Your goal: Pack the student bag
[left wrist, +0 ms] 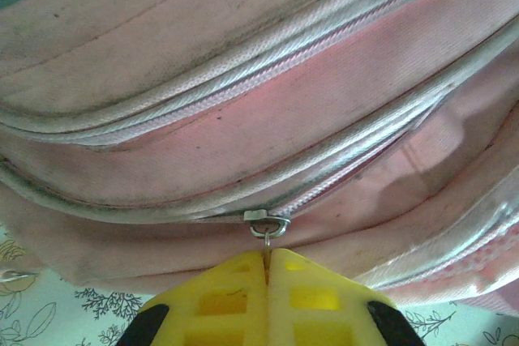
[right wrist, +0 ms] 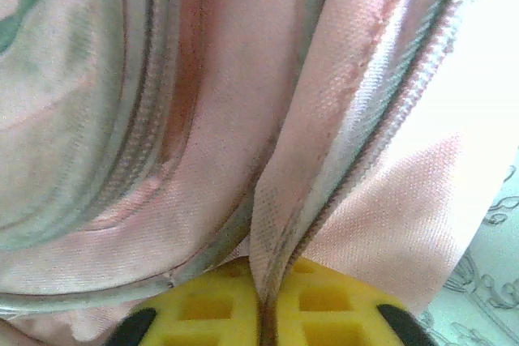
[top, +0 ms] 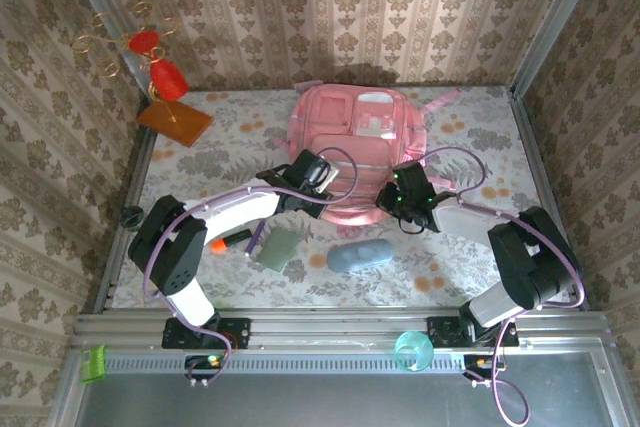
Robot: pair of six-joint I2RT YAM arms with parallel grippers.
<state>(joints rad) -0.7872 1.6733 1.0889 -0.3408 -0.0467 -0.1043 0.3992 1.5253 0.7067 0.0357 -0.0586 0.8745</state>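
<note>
Our left fingers (left wrist: 272,269) pinch the zipper pull (left wrist: 268,228), right fingers (right wrist: 284,285) the student bag (right wrist: 340,119) — tugging hard, we may lose the pull.

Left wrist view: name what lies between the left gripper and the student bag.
The small metal zipper pull: in the left wrist view it hangs from the slider on the student bag, its lower end pinched in the shut left gripper.
</note>
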